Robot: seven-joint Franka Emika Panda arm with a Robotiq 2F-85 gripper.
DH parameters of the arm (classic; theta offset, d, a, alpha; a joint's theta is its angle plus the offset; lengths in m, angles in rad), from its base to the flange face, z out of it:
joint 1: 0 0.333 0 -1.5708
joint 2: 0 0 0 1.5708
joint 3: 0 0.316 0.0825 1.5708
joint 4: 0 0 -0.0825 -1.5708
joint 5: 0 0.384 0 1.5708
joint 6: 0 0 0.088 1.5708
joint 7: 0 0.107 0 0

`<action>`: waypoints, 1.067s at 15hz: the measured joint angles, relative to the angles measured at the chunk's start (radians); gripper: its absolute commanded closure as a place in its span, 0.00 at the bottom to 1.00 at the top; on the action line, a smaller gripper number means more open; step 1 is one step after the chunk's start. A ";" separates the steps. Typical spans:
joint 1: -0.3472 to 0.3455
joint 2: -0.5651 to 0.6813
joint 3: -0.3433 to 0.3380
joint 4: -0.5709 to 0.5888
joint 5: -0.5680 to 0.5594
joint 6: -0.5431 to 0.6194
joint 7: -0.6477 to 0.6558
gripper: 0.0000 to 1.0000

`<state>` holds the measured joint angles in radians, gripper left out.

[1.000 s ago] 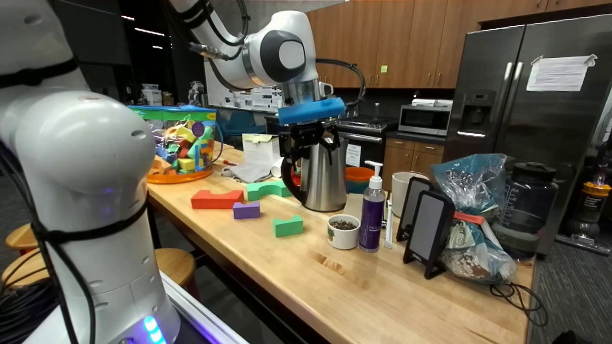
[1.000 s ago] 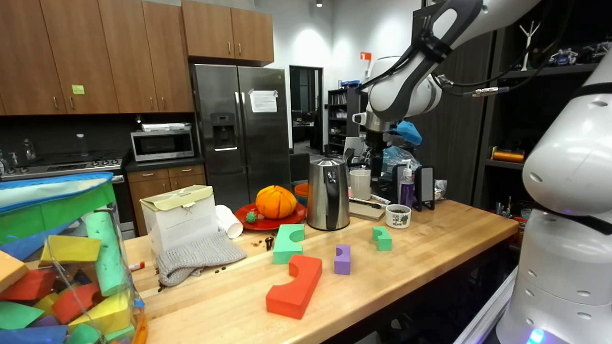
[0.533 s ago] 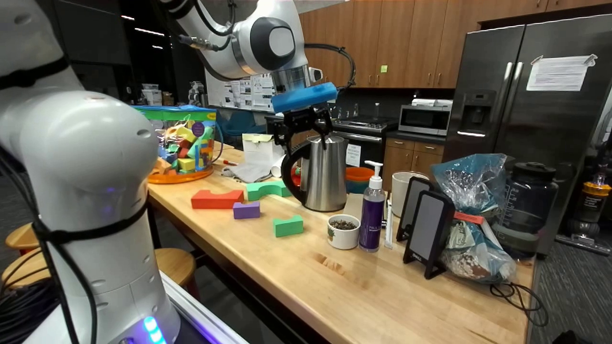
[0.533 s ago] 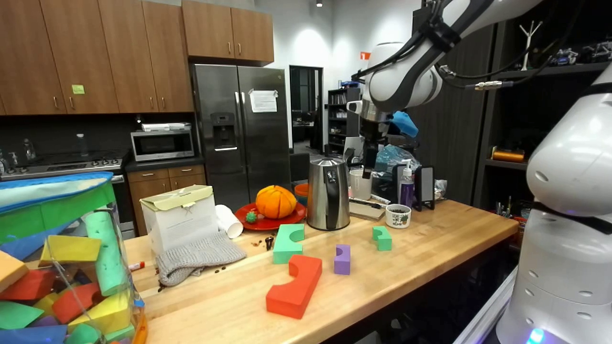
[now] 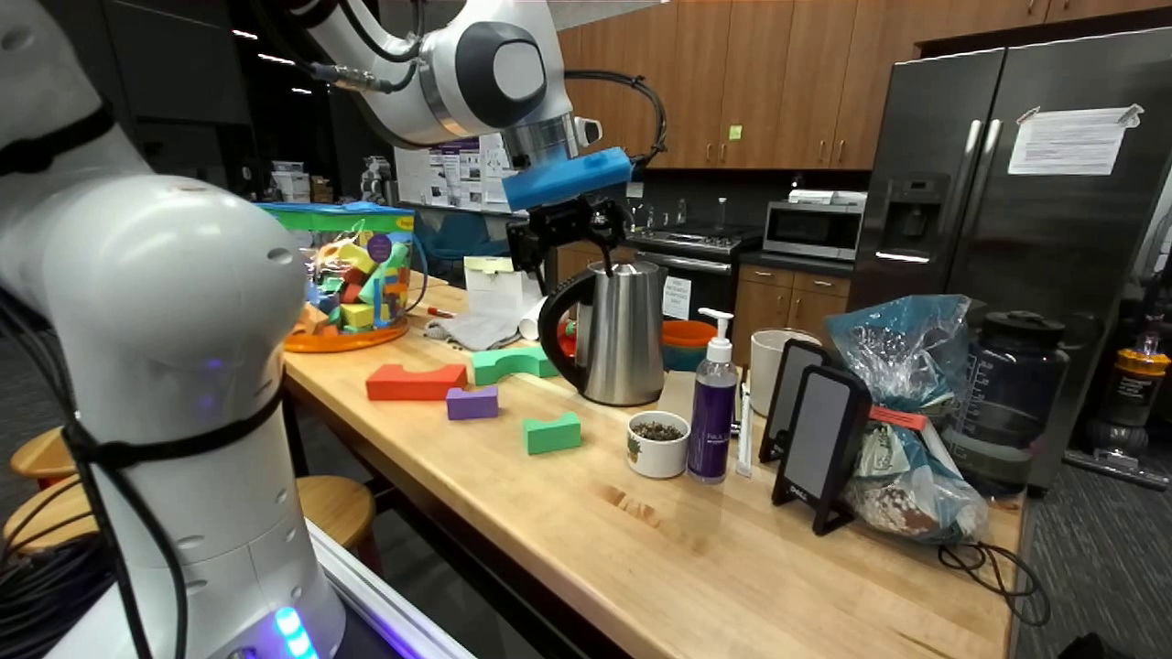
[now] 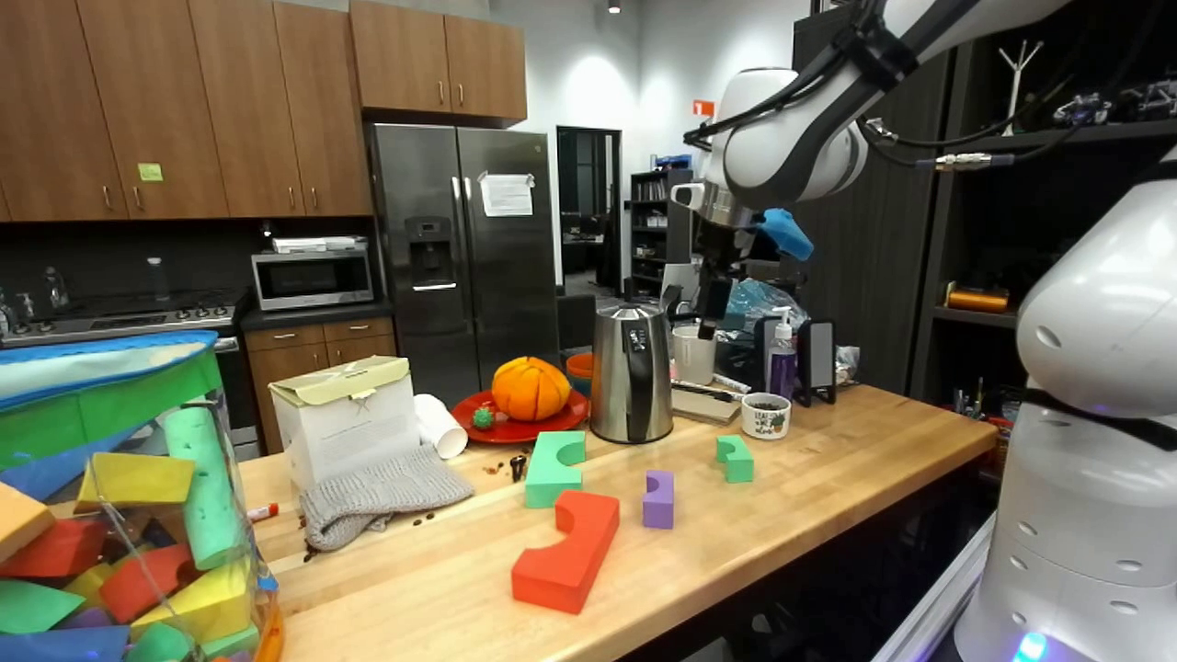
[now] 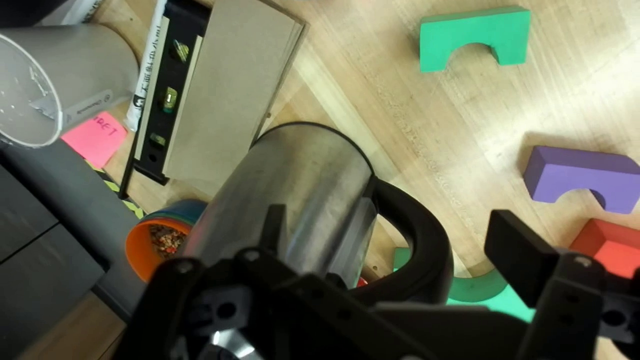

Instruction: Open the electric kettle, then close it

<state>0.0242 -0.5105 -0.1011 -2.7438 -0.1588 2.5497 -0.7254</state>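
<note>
The gripper [image 7: 392, 220] is hovering with its fingers [image 7: 520, 257] wide apart and clasping nothing; in the wrist view one is overlapping the steel side of the electric kettle [image 7: 300, 185] and the other is hanging beyond its handle [image 7: 431, 245], which is pointing toward four o'clock. In an exterior view the kettle is standing upright on the tabletop [image 5: 659, 567], the gripper showing at its eleven o'clock; in both exterior views its lid [image 6: 631, 313] is looking seated. Descending from here could be going wrong: a finger catching the top edge would be pushing high on a tall body and tipping it, while closing on the handle would be dragging the whole kettle, since how the lid releases is not showing. In an exterior view, a slide toward six o'clock would be threatening the white pot [image 5: 657, 458], which is holding dark loose bits [image 5: 658, 430]. In the wrist view an orange bowl [image 7: 139, 252] at the kettle's eight o'clock is holding small red and tan bits [image 7: 167, 240], while a grey cup [image 7: 90, 65] at ten o'clock is showing only smears inside. In an exterior view a clear bin [image 5: 320, 220] at nine o'clock is holding coloured blocks [image 5: 357, 314]. The kettle's contents are hiding from view.
</note>
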 measured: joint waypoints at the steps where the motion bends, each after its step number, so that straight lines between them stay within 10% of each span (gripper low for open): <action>1: 0.001 -0.010 0.000 -0.008 0.000 0.004 0.000 0.00; 16: 0.001 -0.044 0.000 -0.033 0.000 0.016 0.000 0.00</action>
<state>0.0250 -0.5544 -0.1015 -2.7767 -0.1588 2.5660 -0.7254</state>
